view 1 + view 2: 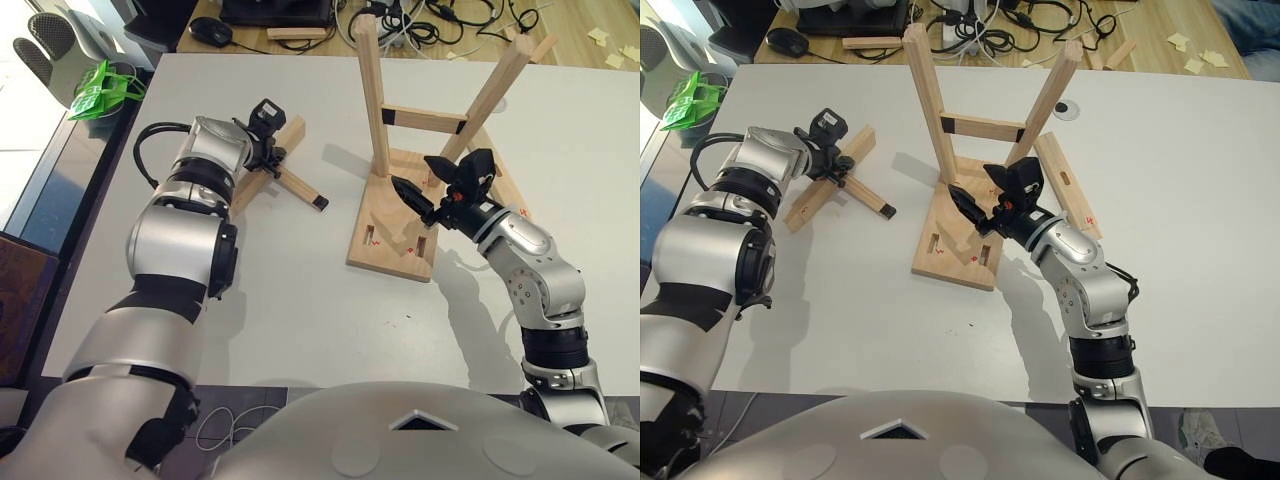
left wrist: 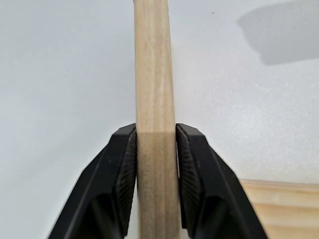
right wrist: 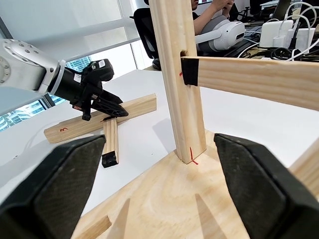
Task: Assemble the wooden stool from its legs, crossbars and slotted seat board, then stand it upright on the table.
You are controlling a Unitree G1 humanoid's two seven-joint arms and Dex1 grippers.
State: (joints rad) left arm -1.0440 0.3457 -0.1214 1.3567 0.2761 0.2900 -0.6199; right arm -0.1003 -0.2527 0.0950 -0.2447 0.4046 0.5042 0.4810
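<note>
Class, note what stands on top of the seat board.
Two legs joined by a crossbar stand on the seat board; the open right tool hovers above. What lies under their ends is covered.

I seem to be driving from an office-style lab. Past my white table (image 1: 260, 300), a wooden desk (image 1: 565, 30) at 12 o'clock holds tangled cables (image 1: 455, 18), with a computer mouse (image 1: 210, 30) at 11 and office chairs (image 1: 45, 40) at 10. The right wrist view shows tall windows (image 3: 65, 22) and a white headset (image 3: 222, 35).
</note>
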